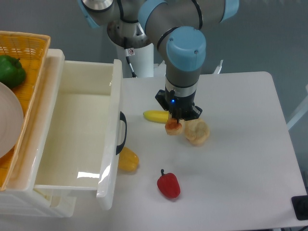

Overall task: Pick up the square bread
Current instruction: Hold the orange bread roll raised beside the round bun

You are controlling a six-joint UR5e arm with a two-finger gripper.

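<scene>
Near the frame's centre I have the gripper (pixel 174 121) clamped on the square bread (pixel 173 127), which seems lifted well above the table (pixel 240 159), hanging beside the round bun (pixel 197 132) so that nothing else gets dragged along.

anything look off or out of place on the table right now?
Nothing spilled or damaged. The white drawer stands pulled open, and a yellow-orange pepper sits tight against its front by the handle. The gripper holds the square bread in its jaws beside the round bun; banana and red pepper lie loose.
</scene>
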